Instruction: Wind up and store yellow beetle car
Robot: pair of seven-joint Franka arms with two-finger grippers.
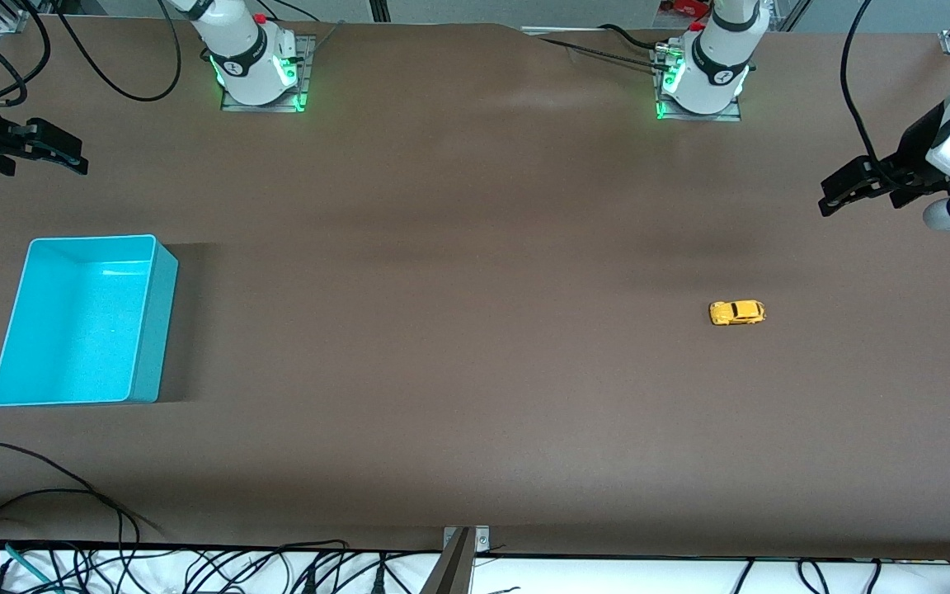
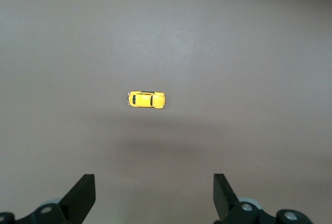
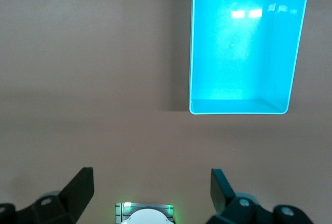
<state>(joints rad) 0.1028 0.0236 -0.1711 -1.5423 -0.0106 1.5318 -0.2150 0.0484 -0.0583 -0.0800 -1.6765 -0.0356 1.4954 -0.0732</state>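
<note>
Front view crops both arms; left gripper (image 1: 834,196) and right gripper (image 1: 71,161) fingers wide

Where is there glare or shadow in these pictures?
Front view: the bin casts a shadow toward the left arm's end of the table. Right wrist view: two bright glare spots on the bin floor. Left wrist view: even light on the car.
</note>
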